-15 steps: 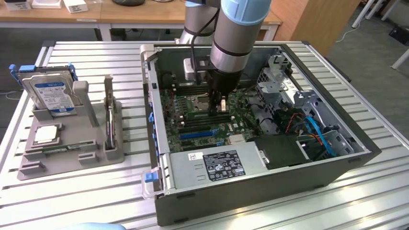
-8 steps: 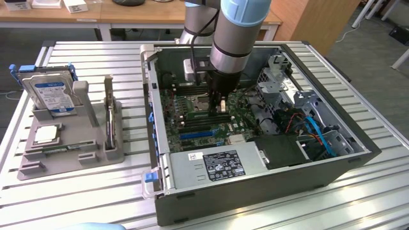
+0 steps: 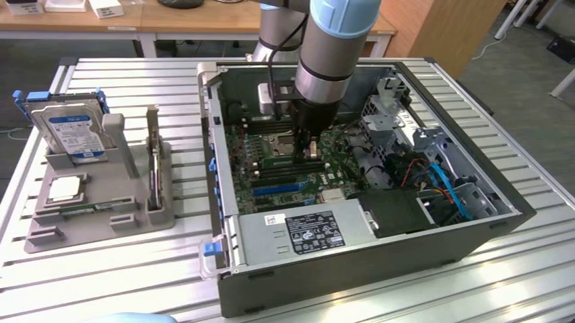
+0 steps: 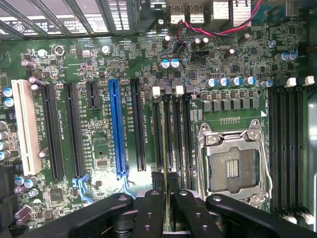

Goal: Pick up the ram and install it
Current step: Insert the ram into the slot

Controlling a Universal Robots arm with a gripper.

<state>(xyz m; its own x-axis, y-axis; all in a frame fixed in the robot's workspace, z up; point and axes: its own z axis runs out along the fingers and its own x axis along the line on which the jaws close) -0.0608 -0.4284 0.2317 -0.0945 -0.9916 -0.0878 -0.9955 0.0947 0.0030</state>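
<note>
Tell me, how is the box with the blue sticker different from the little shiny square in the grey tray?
The hard drive stands upright; the processor chip lies flat. The hard drive is bigger and has a blue label; the processor chip is a small, plain silver square. Both sit in the grey tray.

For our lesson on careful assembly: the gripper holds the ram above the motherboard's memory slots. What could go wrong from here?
1. The ram, pinched edge-on in the gripper, may sit slightly off its memory slot; pressing down could then bend it.
2. The open processor socket lies right beside those slots; a slip might damage its bare contacts.
</note>
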